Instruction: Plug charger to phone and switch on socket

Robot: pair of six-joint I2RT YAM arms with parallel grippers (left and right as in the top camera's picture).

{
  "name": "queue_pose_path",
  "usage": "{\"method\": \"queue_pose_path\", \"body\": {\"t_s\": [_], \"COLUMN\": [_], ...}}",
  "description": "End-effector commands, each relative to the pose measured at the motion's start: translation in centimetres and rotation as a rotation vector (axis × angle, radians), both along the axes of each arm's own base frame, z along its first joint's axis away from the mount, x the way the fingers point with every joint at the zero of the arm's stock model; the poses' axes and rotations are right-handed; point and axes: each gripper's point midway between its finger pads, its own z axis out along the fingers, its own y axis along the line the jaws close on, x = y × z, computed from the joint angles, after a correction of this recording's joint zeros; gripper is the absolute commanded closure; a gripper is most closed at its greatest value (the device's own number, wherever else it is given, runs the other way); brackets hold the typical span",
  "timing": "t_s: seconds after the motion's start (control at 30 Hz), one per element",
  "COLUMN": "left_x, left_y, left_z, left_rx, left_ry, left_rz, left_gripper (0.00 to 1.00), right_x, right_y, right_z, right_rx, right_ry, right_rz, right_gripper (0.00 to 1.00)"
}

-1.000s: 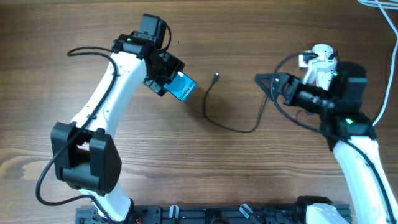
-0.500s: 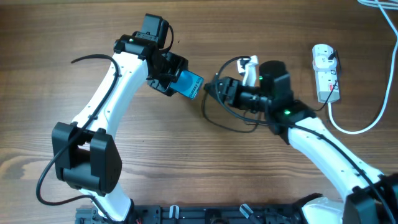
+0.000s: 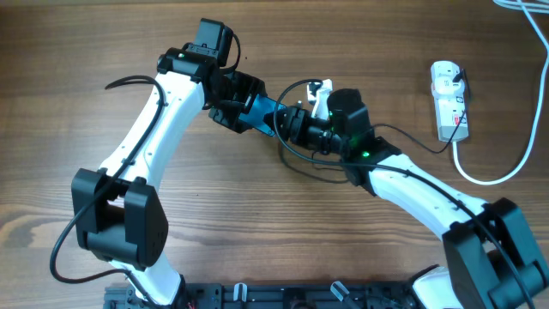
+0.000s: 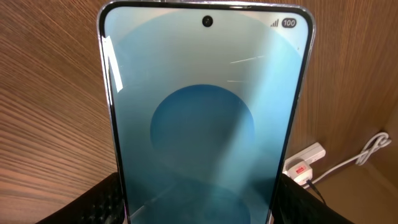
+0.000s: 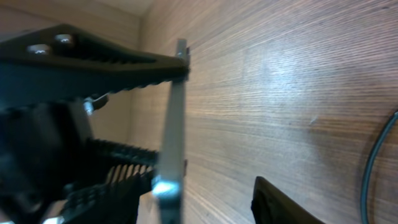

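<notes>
My left gripper (image 3: 247, 105) is shut on the phone (image 3: 262, 110) and holds it tilted above the table. In the left wrist view the teal screen (image 4: 205, 124) fills the frame between both fingers (image 4: 199, 193). My right gripper (image 3: 286, 122) is right at the phone's lower end. In the right wrist view the phone shows edge-on (image 5: 171, 124). Only one right finger shows clearly there, and the jaws (image 5: 205, 202) look open with the phone's edge between them. The charger cable (image 3: 296, 161) loops on the table under my right arm and shows in the right wrist view (image 5: 372, 155). Its plug tip is hidden. The socket (image 3: 449, 99) lies at the far right.
The socket's white cord (image 3: 506, 172) curls off the right edge of the wooden table (image 3: 103, 51). The socket (image 4: 305, 163) and its cord (image 4: 367, 149) also show behind the phone in the left wrist view. My two arms nearly touch at the table's middle.
My right arm swung from beside the socket to the table's middle, then moved left up to the phone's end. My left gripper shifted the phone slightly right towards it.
</notes>
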Motion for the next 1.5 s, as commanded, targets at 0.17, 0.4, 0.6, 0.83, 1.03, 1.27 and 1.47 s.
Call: {"method": "queue_pose_path", "body": {"t_s": [0.17, 0.4, 0.6, 0.83, 1.03, 1.27, 1.47], "left_x": [-0.3, -0.6, -0.7, -0.7, -0.7, -0.5, 0.1], "left_y": [-0.6, -0.5, -0.5, -0.5, -0.5, -0.2, 0.2], "left_z": [1.7, 1.6, 1.6, 1.6, 1.6, 1.6, 1.9], "left_rx": [-0.045, -0.043, -0.042, -0.042, -0.042, -0.026, -0.008], "left_ry": [-0.023, -0.011, -0.008, -0.008, -0.008, -0.060, -0.204], "left_rz": [-0.005, -0.011, -0.011, -0.011, -0.011, -0.096, -0.317], "left_gripper": [0.42, 0.42, 0.42, 0.37, 0.04, 0.00, 0.00], "right_x": [1.1, 1.4, 1.5, 1.4, 1.8, 2.8, 3.1], "right_y": [1.8, 2.0, 2.0, 2.1, 1.9, 0.1, -2.0], "right_z": [-0.2, -0.3, -0.1, 0.0, 0.3, 1.0, 2.2], "right_rx": [0.000, 0.006, 0.015, 0.037, 0.068, 0.117, 0.133], "right_ry": [-0.069, -0.068, -0.070, -0.045, -0.020, 0.018, 0.044], "right_rz": [-0.029, -0.049, -0.052, -0.059, -0.087, -0.111, -0.126], "right_gripper": [0.51, 0.68, 0.82, 0.96, 0.96, 0.96, 0.96]}}
